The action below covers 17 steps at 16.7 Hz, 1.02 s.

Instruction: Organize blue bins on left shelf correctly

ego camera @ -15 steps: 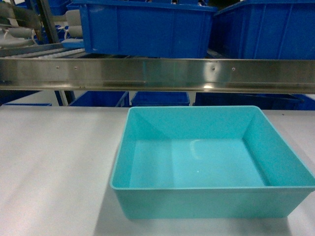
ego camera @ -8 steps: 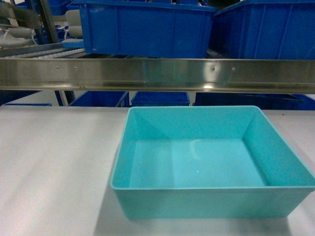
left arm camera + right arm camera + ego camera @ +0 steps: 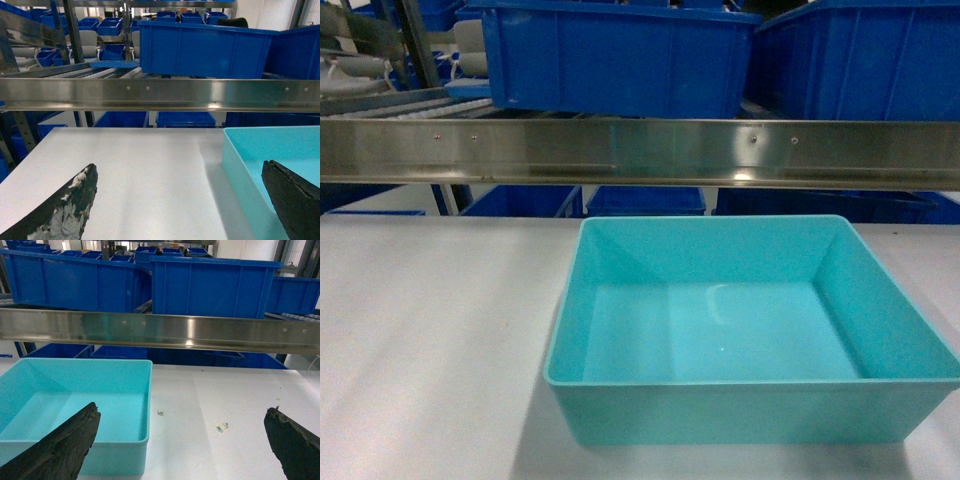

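Head view shows our bin (image 3: 750,330) empty on the table (image 3: 430,330) below the shelf (image 3: 640,150), both hands (image 3: 175,200) (image 3: 180,440) spread open and clear of it, so we judge the grasp not yet begun: next, close on opposite walls.

Turquoise bin (image 3: 750,400) — royal-blue crates (image 3: 620,60)

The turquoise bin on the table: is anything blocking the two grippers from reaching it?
Nothing visible does. The turquoise bin sits empty on the white table, and both the left gripper and right gripper are open beside it.
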Tool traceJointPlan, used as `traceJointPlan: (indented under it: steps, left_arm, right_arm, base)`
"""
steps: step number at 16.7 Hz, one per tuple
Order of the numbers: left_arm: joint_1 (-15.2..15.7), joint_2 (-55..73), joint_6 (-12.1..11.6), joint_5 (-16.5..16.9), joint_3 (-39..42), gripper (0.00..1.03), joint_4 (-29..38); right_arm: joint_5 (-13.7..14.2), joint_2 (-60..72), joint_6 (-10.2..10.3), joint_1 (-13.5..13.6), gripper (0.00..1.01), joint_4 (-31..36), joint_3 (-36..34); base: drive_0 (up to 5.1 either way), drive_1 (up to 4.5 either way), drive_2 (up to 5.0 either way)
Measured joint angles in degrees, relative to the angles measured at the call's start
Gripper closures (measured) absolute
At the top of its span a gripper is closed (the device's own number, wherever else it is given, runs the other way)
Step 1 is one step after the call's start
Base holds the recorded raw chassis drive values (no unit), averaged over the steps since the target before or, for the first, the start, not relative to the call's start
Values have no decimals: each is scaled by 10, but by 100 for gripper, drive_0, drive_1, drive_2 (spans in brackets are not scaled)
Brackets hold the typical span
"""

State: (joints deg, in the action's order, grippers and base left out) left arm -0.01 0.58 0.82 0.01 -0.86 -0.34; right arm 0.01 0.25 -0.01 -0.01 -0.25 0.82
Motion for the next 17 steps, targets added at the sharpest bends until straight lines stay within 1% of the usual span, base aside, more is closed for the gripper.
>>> traceJointPlan:
  steps: [1, 2, 3, 4, 5, 6, 7, 8, 10, 11, 12, 13, 14, 15, 16, 17]
  left_arm:
    - [0, 0, 0, 0, 0, 5, 0]
    - [7, 10, -2, 11, 0, 5, 19]
    - [36, 49, -3, 43, -3, 5, 76]
    - [78, 127, -10, 70, -22, 5, 123]
    - [104, 224, -13, 83, -50, 5, 175]
    - [95, 293, -16, 87, -74, 5, 217]
    - [78, 364, -15, 90, -108, 5, 237]
    - [56, 420, -14, 87, -134, 5, 252]
    - [7, 521, -8, 69, -185, 5, 247]
    - [-21, 565, -1, 69, -211, 5, 231]
    - [-40, 588, 5, 68, -227, 5, 222]
    - [-72, 631, 16, 68, -258, 5, 208]
    - [-103, 673, 25, 51, -294, 5, 189]
    - [-122, 703, 31, 33, -316, 5, 179]
    - [-135, 725, 37, 13, -332, 5, 152]
    - [-140, 733, 45, 13, -334, 5, 140]
  right_arm:
    - [0, 0, 0, 0, 3, 0, 0]
    - [5, 5, 0, 5, 3, 10, 0]
    - [35, 35, -2, 24, 3, 67, 1]
    - [68, 102, -3, 61, 3, 134, 12]
    - [91, 195, -9, 95, 3, 221, 30]
    - [103, 272, -12, 106, 3, 295, 46]
    - [111, 357, -14, 105, 3, 364, 71]
    - [118, 419, -16, 105, 3, 409, 93]
    - [118, 520, -16, 105, 3, 466, 129]
    - [117, 564, -14, 104, 3, 462, 147]
    - [117, 589, -9, 100, 3, 455, 157]
    - [106, 636, 5, 94, 3, 437, 178]
    - [96, 673, 21, 89, 3, 399, 202]
    - [72, 708, 42, 76, 3, 390, 221]
    - [58, 723, 57, 64, 3, 367, 238]
    - [52, 732, 73, 63, 3, 372, 241]
  base:
    - [0, 0, 0]
    - [0, 0, 0]
    - [0, 0, 0]
    - [0, 0, 0]
    - [0, 0, 0]
    - [0, 0, 0]
    - [0, 0, 0]
    - [0, 0, 0]
    - [0, 0, 0]
    - [0, 0, 0]
    - [0, 0, 0]
    - [0, 0, 0]
    - [0, 0, 0]
    - [0, 0, 0]
    - [0, 0, 0]
    - [0, 0, 0]
